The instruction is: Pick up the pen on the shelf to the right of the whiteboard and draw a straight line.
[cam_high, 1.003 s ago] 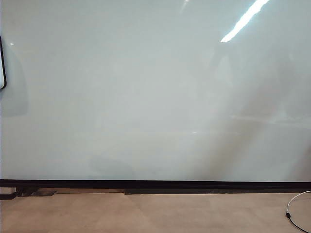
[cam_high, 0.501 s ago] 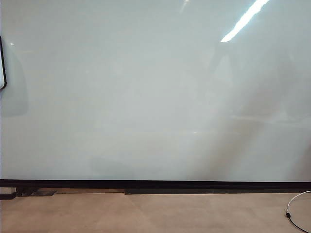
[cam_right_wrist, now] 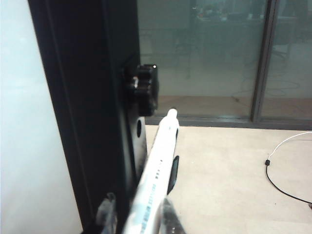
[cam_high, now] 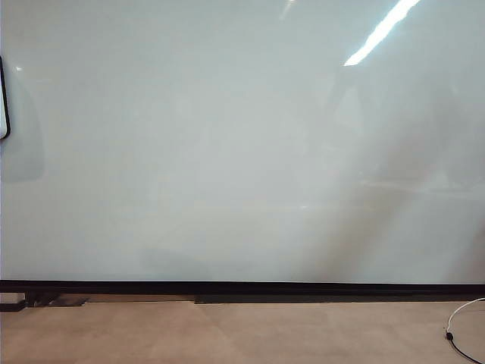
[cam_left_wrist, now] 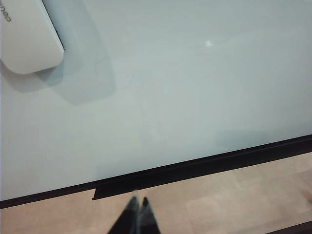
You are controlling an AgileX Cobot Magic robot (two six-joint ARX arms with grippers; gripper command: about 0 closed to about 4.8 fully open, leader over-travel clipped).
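Nothing moved on glossy grey whiteboard (cam_high: 227, 152) since earlier exterior frames, right gripper (cam_right_wrist: 136, 214) fingers closing on slim white pen (cam_right_wrist: 156, 175) between them, left gripper (cam_left_wrist: 137, 217) fingers together, tan floor (cam_high: 227, 334), white cable (cam_right_wrist: 287, 161).

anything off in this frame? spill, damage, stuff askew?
Nothing stands out. The whiteboard is unmarked, with only glare and reflections. The pen sits between the right gripper fingers beside the board's black frame. The left gripper hangs shut, away from the board. A loose white cable lies on the floor.
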